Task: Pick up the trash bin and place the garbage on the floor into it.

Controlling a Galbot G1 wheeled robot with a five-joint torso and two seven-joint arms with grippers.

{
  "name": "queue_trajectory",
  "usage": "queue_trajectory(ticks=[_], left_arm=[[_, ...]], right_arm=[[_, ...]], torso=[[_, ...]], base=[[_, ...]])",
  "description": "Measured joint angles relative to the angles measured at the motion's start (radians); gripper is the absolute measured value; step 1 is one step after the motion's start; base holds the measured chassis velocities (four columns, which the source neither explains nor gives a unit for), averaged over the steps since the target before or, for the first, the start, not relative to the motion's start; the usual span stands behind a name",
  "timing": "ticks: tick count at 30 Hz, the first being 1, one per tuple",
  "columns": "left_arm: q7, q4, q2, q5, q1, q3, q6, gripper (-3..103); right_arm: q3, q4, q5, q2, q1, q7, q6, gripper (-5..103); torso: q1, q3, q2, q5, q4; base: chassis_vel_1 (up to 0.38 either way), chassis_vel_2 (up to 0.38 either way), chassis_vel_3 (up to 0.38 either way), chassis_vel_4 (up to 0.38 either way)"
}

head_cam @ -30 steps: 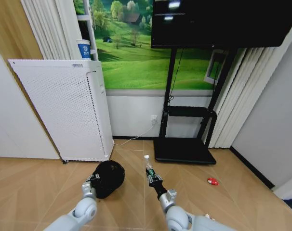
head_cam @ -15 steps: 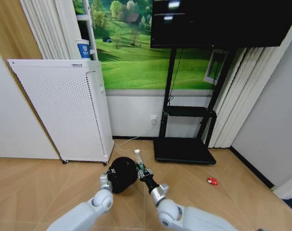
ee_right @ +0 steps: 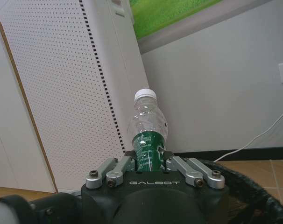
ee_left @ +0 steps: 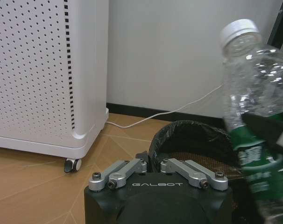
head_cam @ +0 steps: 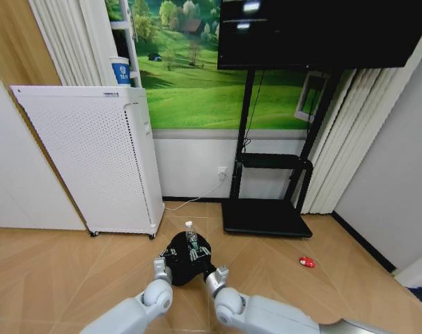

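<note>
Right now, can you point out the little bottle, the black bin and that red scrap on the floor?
bottle point(ee_right: 149, 151): right wrist view, on its green label.
bin point(ee_left: 188, 140): left wrist view, on the inner wall below the rim.
red scrap point(head_cam: 308, 262): head view, on its middle, lying on the floor.

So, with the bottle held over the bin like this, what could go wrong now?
The right pincer grips the plastic bottle upright at its green label, so on release it might tip against the trash bin rim and fall outside. The left pincer holds only the rim, so the bin may swing.
</note>
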Motion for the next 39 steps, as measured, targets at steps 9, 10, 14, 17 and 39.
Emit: queue_trajectory(ticks=[9, 10, 14, 17, 39], left_arm=[[0.016, -0.019, 0.011, -0.001, 0.021, -0.014, -0.002, 7], [0.018, -0.023, 0.014, -0.001, 0.027, -0.016, -0.003, 7], [0.022, -0.032, 0.023, 0.004, 0.044, -0.024, -0.004, 7], [0.025, -0.042, 0.031, 0.013, 0.063, -0.033, -0.006, 7], [0.047, -0.122, 0.121, 0.048, 0.164, -0.192, -0.008, 7]], right_arm=[[0.000, -0.065, -0.011, 0.061, -0.004, 0.021, -0.004, 51], [0.003, -0.066, -0.013, 0.059, -0.005, 0.020, -0.002, 51], [0.009, -0.066, -0.016, 0.051, -0.010, 0.021, -0.001, 61], [0.016, -0.058, -0.018, 0.029, -0.014, 0.025, 0.002, 78], [0.271, -0.039, 0.008, -0.214, -0.112, 0.031, -0.002, 100]], torso=[[0.000, 0.000, 0.000, 0.0000, -0.0002], [0.000, 0.000, 0.000, 0.0001, -0.0002], [0.000, 0.000, 0.000, 0.0001, -0.0001], [0.000, 0.000, 0.000, 0.0002, -0.0001], [0.000, 0.000, 0.000, 0.0006, 0.0002]], base=[[0.000, 0.000, 0.000, 0.000], [0.000, 0.000, 0.000, 0.000], [0.000, 0.000, 0.000, 0.000], [0.000, 0.000, 0.000, 0.000], [0.000, 0.000, 0.000, 0.000]])
